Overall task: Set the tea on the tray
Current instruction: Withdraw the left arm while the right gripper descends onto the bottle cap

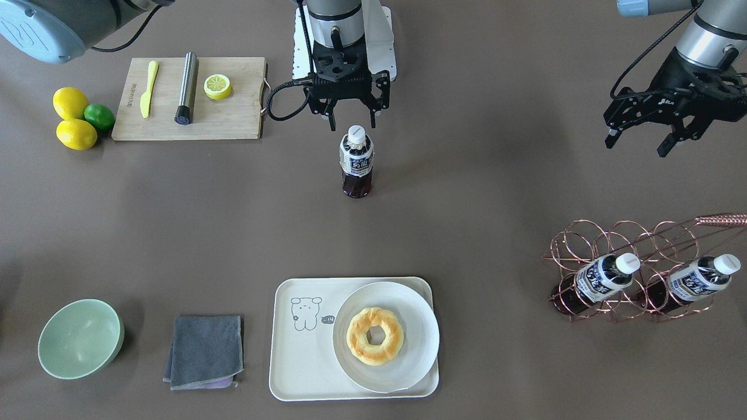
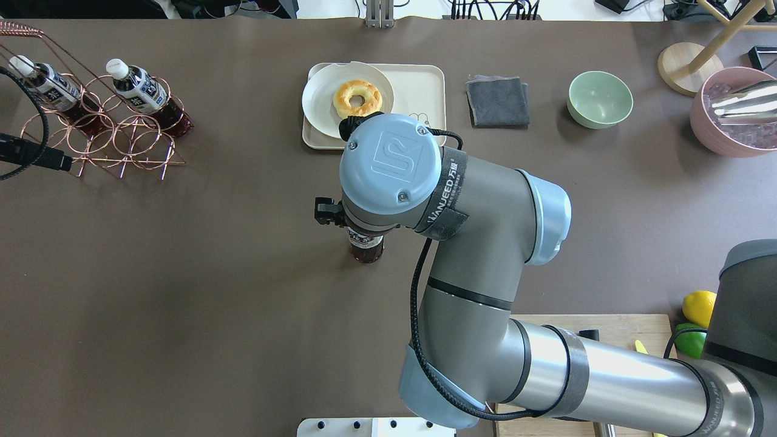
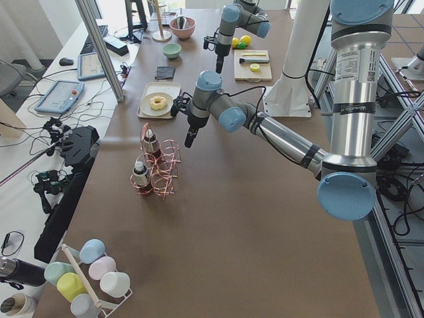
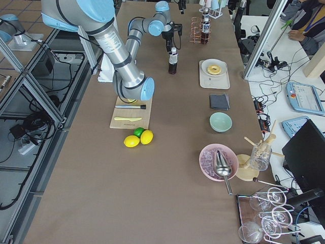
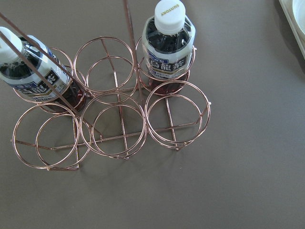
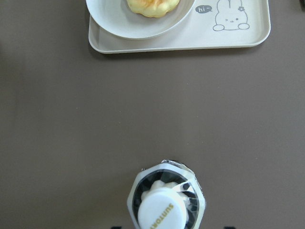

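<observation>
The tea (image 1: 356, 163) stands upright on the bare brown table, near the middle and well apart from the tray (image 1: 292, 379). In the front-facing view the whole bottle is visible, and the right gripper (image 1: 352, 123) hangs just over its white cap with the two fingers spread wide and holding nothing. In the overhead view the right arm's wrist covers this gripper and most of the bottle, so that only the dark lower part of the tea shows. The right wrist camera looks straight down on the cap, with the tray further ahead.

On the tray lies a round white plate (image 1: 420, 332) with a doughnut (image 1: 374, 336), beside a small line drawing.

The left gripper (image 1: 637, 146) is in the air beyond the copper wire rack (image 1: 618, 233), its fingers also apart and empty. The left wrist camera shows no fingers, only the rack from above with two other bottles (image 5: 167, 45) leaning in its rings.
</observation>
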You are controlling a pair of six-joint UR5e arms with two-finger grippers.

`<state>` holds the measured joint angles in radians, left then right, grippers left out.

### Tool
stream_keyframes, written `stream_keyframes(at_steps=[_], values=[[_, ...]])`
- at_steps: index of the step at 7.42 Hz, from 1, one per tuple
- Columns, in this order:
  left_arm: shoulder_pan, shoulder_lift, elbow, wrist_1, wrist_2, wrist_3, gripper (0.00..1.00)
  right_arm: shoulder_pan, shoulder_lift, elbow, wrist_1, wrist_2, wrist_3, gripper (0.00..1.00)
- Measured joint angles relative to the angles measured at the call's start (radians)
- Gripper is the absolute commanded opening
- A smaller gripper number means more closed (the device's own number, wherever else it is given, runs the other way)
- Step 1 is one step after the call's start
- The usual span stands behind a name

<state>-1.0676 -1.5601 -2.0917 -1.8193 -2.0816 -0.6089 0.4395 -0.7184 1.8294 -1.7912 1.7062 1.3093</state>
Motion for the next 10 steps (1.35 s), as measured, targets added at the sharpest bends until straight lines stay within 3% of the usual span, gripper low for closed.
stream_keyframes(at_steps=[3,6,8,10], values=[[0.0,0.0,0.001,0.0,0.0,-0.001,0.97,0.008,0.009,-0.021,0.002,-0.006,-0.014,0.6],[0.0,-0.001,0.004,-0.001,0.0,-0.002,0.97,0.008,0.032,-0.044,0.001,-0.022,-0.023,0.55],[0.0,0.0,0.01,-0.01,0.0,-0.003,0.97,0.008,0.036,-0.051,0.001,-0.037,-0.031,0.34],[0.0,0.0,0.013,-0.013,0.0,-0.003,0.97,0.008,0.042,-0.053,0.001,-0.047,-0.033,0.0]])
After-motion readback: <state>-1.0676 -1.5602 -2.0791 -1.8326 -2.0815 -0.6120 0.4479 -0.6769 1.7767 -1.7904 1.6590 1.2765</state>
